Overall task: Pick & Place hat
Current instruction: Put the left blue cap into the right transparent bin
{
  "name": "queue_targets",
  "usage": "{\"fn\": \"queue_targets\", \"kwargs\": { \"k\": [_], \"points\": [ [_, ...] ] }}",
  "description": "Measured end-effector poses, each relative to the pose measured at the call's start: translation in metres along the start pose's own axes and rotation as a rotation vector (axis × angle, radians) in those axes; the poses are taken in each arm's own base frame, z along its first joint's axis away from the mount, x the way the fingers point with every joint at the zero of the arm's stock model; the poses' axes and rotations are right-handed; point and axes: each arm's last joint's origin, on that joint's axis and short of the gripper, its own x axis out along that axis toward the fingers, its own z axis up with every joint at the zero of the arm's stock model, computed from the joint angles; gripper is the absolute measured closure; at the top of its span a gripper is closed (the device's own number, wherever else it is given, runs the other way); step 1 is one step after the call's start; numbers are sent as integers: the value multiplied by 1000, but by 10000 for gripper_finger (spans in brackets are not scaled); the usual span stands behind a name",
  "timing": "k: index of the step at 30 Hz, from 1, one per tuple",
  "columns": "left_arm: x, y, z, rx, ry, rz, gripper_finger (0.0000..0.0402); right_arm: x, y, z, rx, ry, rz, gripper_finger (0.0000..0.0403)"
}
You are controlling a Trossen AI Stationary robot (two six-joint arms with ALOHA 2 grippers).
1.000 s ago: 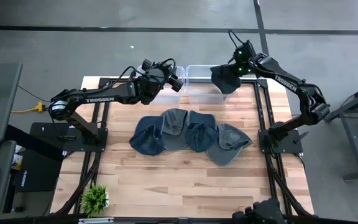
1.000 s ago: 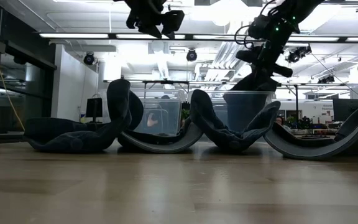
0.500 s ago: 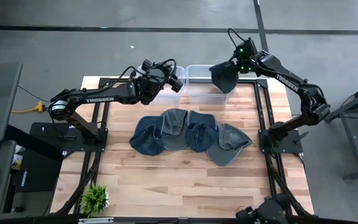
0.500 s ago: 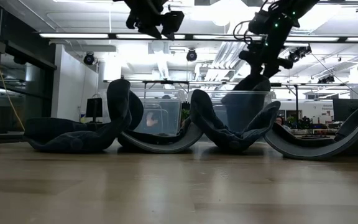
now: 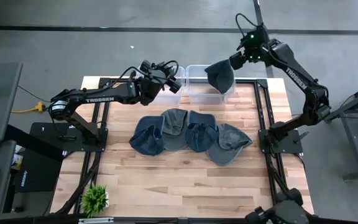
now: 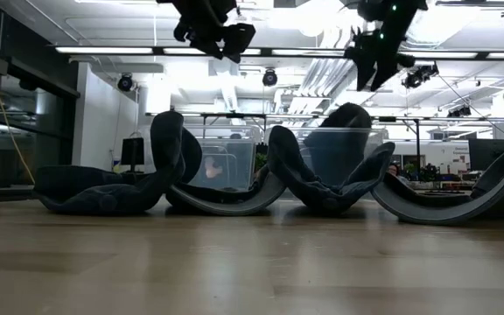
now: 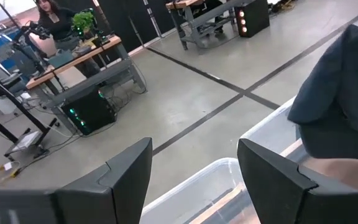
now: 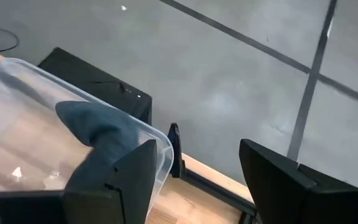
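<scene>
right gripper (image 5: 240,57) | jaws opened, lifted away | hat (image 5: 220,77) dropped into bin (image 5: 197,93)

The dark blue-grey fabric hat (image 5: 220,77) drapes over the clear plastic bin (image 5: 199,73), its lower half hidden inside, and the left wrist view's edge crops it.

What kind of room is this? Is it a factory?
More likely a robotics lab or workshop: a slatted wooden worktable carrying two dark robot arms, a grey concrete floor with dark lines, and bright ceiling strip lights over desks behind.
</scene>
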Motion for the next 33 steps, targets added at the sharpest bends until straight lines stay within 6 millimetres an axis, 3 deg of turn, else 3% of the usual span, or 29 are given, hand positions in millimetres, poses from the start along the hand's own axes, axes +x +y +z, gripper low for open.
{"fn": "queue_targets", "kwargs": {
  "k": [8, 13, 23, 33],
  "points": [
    [0, -1, -8, 78, 55, -22, 168, -34, -1, 13, -90, -8, 168, 179],
    [-1, -3, -15, 177, 104, -108, 168, -49, 13, 9, -184, 35, 377, 179],
    [-3, -3, -26, 237, 188, -142, 168, -75, 75, -19, -459, 101, 526, 179],
    [-7, 1, -42, 314, 322, -143, 168, -60, 144, -83, -638, 74, 545, 179]
  ]
}}
